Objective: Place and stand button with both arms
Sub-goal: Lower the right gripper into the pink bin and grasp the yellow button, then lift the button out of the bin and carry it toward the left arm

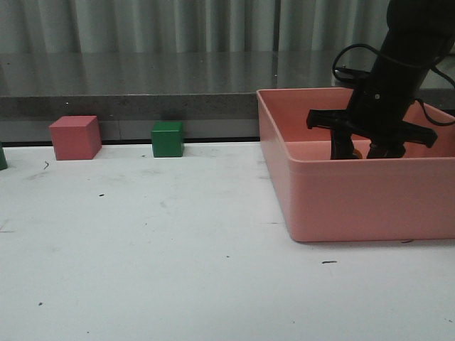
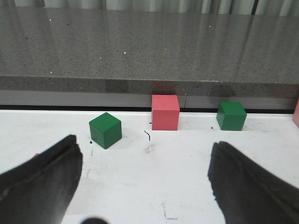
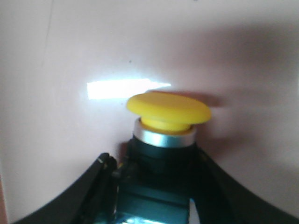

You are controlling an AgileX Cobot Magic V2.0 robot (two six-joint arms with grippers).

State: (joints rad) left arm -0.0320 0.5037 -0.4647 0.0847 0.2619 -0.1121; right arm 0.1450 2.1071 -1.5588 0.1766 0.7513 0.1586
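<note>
The button shows close up in the right wrist view, with a yellow mushroom cap, a silver ring and a black body over a bluish base. My right gripper is shut on its black body, one finger on each side. In the front view the right gripper reaches down inside the pink bin, whose front wall hides most of the button. My left gripper hangs open over bare white table, holding nothing, and is outside the front view.
A pink cube and a green cube stand at the back of the table by the grey ledge. Another green cube sits ahead of the left gripper, nearer than the pink cube.
</note>
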